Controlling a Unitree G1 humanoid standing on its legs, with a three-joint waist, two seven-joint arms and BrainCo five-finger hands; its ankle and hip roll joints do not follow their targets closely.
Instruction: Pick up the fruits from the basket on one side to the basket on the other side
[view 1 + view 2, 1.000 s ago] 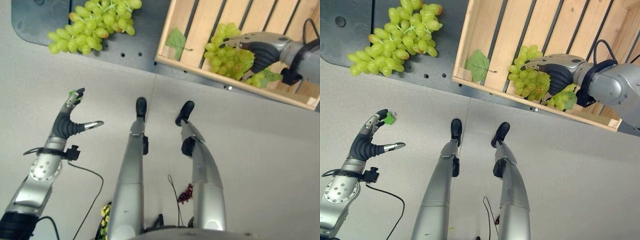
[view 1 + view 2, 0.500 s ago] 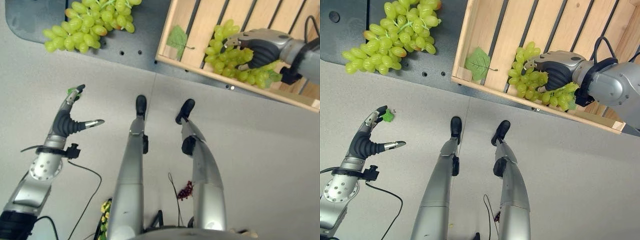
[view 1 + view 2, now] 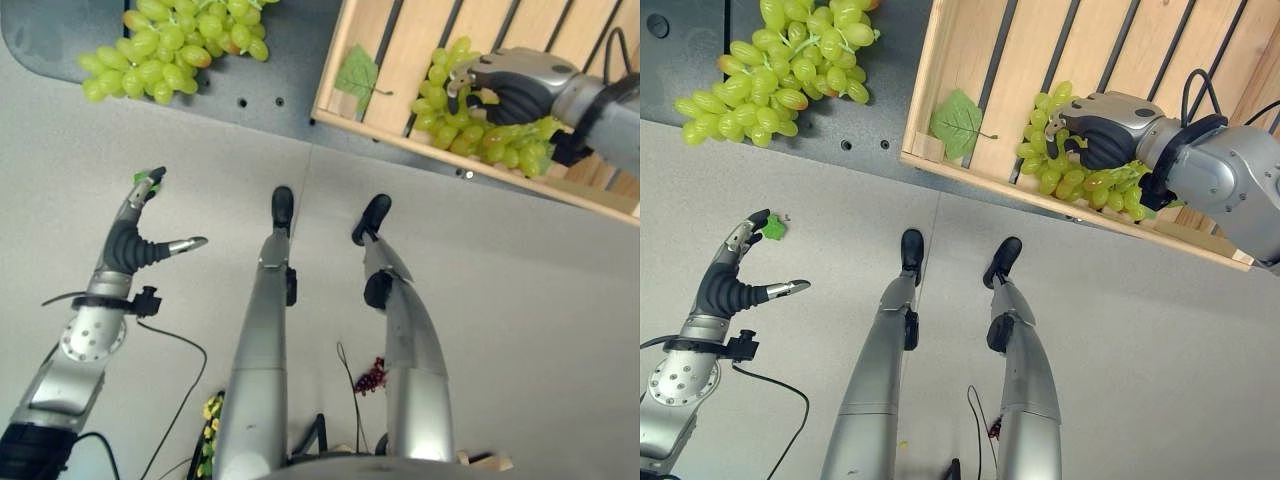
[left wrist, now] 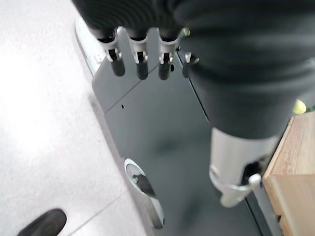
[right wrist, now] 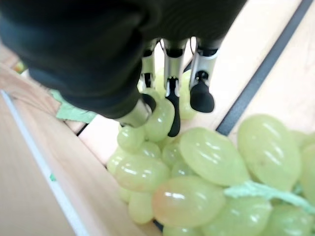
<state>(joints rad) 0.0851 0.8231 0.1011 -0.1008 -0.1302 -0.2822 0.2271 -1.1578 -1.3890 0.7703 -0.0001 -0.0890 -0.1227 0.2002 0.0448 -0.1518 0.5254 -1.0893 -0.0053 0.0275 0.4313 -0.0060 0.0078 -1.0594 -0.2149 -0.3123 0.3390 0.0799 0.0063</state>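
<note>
**Right hand curled on the grapes in the crate**

So the right hand (image 3: 1102, 128) has its fingers curled down onto the grape bunch (image 3: 1072, 165) inside the wooden crate (image 3: 970, 95); in the wrist view the dark tips and thumb pinch into the top grapes. A loose green leaf (image 3: 957, 124) lies on the slats just beside the bunch, and the crate's near wall runs right along it. Over on the dark platform (image 3: 290, 70) there's a second grape bunch (image 3: 170, 45), well apart. The left hand (image 3: 133, 235) hangs over the floor, fingers straight and thumb spread, a small green scrap (image 3: 773, 229) at its fingertips. Compared with a second ago, the right hand has curled tighter over the bunch. The bunch's long axis runs roughly along the crate's near wall.
</note>
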